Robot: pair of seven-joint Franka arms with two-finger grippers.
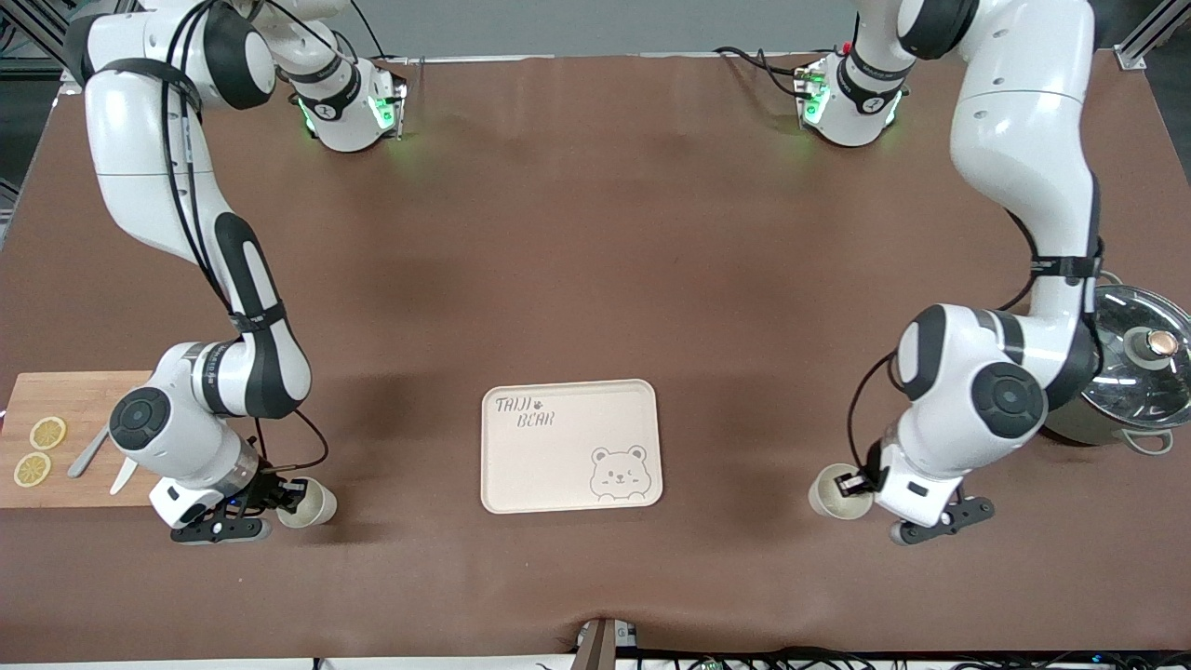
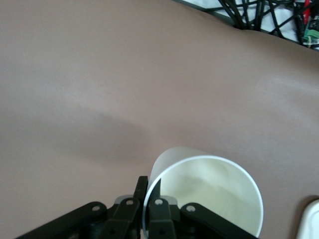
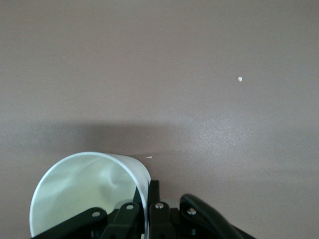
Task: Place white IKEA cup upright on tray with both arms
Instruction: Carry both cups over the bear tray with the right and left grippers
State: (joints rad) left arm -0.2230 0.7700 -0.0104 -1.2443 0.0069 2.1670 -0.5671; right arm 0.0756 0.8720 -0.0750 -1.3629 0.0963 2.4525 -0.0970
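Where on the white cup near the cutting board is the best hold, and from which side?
Probably the rim wall, one of the fingers inside and one outside, coming from above. The cup looks upright with its mouth open, its wall thin. The right gripper already pinches it so; the left gripper holds the second cup likewise.

Lighting's pretty even and bright from overhead. The brown table (image 1: 595, 261) shows soft, blurry shadows under both arms, plus a faint darker band along its middle. The glass pot lid (image 1: 1140, 358) at the left arm's end of the table catches some glare, and green LEDs glow at the arm bases. Front view is sharp. In both wrist views the nearby fingers (image 2: 158, 219) look soft and out of focus, with broad dim shadows beside the cups (image 3: 89, 191).
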